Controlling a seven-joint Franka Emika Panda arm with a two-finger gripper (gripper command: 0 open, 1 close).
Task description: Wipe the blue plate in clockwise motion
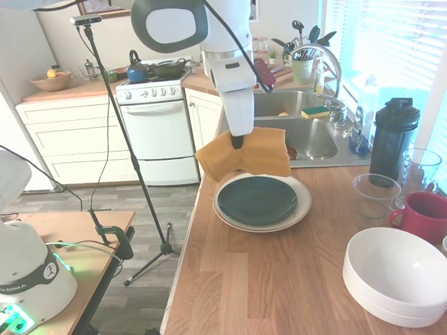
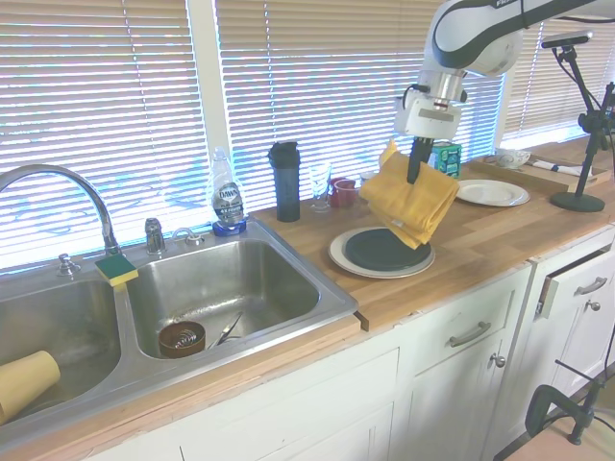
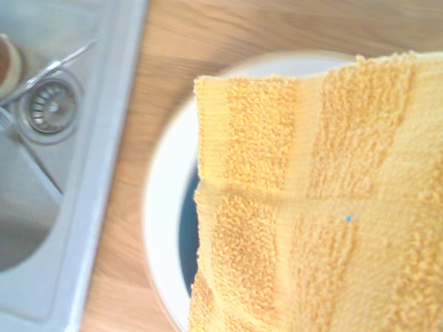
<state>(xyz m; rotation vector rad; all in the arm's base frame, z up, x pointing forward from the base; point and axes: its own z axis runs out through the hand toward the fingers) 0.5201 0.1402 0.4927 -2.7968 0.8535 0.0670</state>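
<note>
Currently the gripper [image 1: 238, 143] is clenching a folded yellow terry cloth [image 1: 246, 155], hanging above the glossy dark teal-blue plate [image 1: 257, 199] (stacked on a cream-white plate [image 1: 299, 209]).

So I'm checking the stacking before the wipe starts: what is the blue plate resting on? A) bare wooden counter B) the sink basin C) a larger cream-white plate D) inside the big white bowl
C: the blue plate sits on a larger cream-white plate, whose rim rings it on the counter.

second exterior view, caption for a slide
Hand holds a yellow towel above the blue plate beside the sink.
</note>
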